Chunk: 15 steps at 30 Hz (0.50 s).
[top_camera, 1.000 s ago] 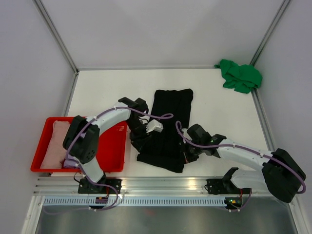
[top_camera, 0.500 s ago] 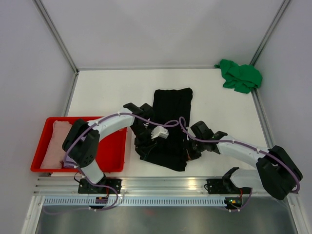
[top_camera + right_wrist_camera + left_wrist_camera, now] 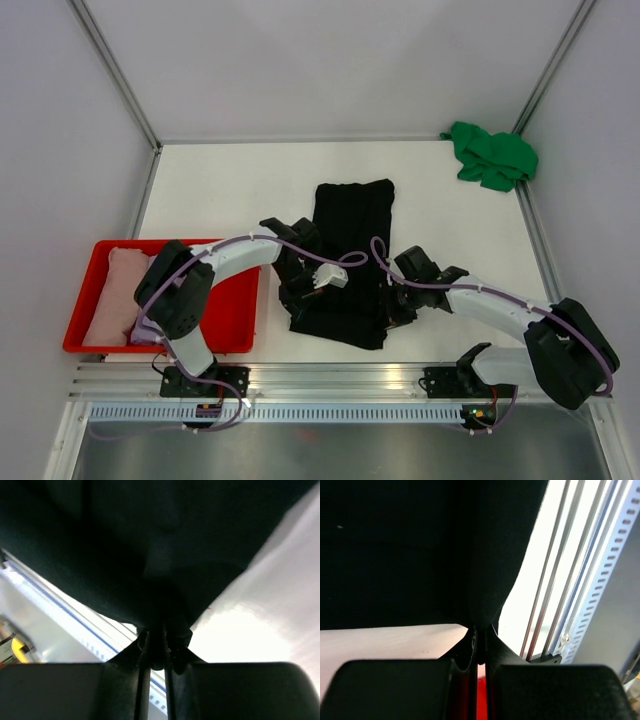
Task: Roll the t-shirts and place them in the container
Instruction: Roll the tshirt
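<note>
A large black t-shirt (image 3: 352, 225) lies as a long strip in the middle of the table, its near end spread out near the front edge. My left gripper (image 3: 300, 297) is at that end's left side and is shut on a fold of the black cloth (image 3: 395, 555), pinched at the jaw tips (image 3: 480, 630). My right gripper (image 3: 392, 305) is at the right side and is shut on the same shirt (image 3: 150, 530), with cloth wedged between its tips (image 3: 157, 630). A bright green t-shirt (image 3: 492, 155) lies crumpled in the back right corner. A pale pink t-shirt (image 3: 112, 295) and a lavender one (image 3: 148, 333) lie in the tray.
The red plastic tray (image 3: 240, 310) stands at the near left, close beside the left arm. Metal rails (image 3: 330, 380) run along the table's near edge, just in front of the shirt's near end. Frame posts and white walls close in the back and sides.
The left gripper slid toward the shirt's near end and closed on the cloth. The right gripper shifted slightly outward. The shirt's near end has moved a little to the right.
</note>
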### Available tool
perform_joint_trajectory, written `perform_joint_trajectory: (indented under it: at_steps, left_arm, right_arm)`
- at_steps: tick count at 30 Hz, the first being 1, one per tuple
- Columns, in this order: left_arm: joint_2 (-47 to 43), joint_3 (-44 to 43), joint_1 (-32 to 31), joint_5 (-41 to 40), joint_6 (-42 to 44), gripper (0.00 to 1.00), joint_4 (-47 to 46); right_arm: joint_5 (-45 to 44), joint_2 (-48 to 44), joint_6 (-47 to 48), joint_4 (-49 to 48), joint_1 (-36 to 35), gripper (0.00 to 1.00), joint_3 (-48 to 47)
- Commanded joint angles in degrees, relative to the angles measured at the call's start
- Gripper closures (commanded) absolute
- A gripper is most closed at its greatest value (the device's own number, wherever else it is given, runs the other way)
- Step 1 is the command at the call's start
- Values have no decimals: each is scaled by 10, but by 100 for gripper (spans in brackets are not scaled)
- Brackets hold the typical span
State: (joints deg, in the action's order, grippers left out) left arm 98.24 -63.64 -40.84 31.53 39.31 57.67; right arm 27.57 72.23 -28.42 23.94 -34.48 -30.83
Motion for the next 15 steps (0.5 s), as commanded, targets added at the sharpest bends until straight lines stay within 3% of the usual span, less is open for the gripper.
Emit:
perform_joint_trajectory:
  at_steps: [1,7,12,15]
  left_arm:
    - [26,-43,15,-2,-45,98,-34]
    - [66,-72,32,-12,-70,98,-43]
    - [87,-73,33,-15,-74,98,-42]
    - [86,-74,33,-9,-74,97,-42]
  right_arm:
    - [-60,-16,17,53,8,78,-27]
    - [-148,-81,5,131,45,68,-43]
    - [-194,-95,6,182,49,68,-72]
    - [-181,-118,20,172,45,74,-99]
